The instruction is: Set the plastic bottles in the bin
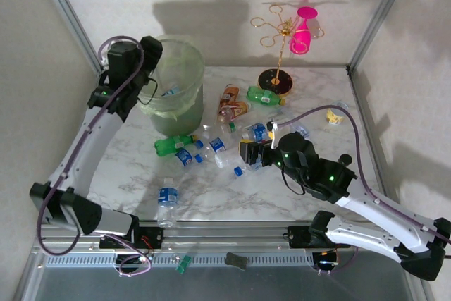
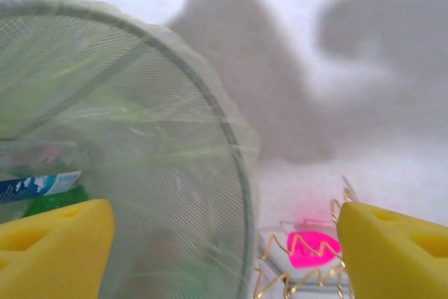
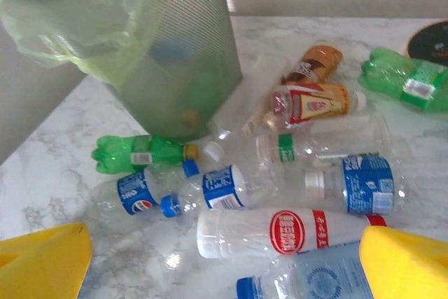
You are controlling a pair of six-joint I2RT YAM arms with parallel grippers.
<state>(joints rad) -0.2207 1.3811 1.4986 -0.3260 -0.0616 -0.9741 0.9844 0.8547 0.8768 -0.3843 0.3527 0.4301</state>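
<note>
The left gripper hangs at the bin's rim near the table's back-left corner, jaws wide apart and empty. Bottles lie scattered mid-table, a lone bottle by the front edge. The right gripper gapes wide above them, holding nothing.

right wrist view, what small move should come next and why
Probably lower the right gripper onto the white red-labelled bottle. Its yellow fingers stand wide open and hold nothing, and that bottle lies flat just ahead of them, with no other bottle over it.
</note>
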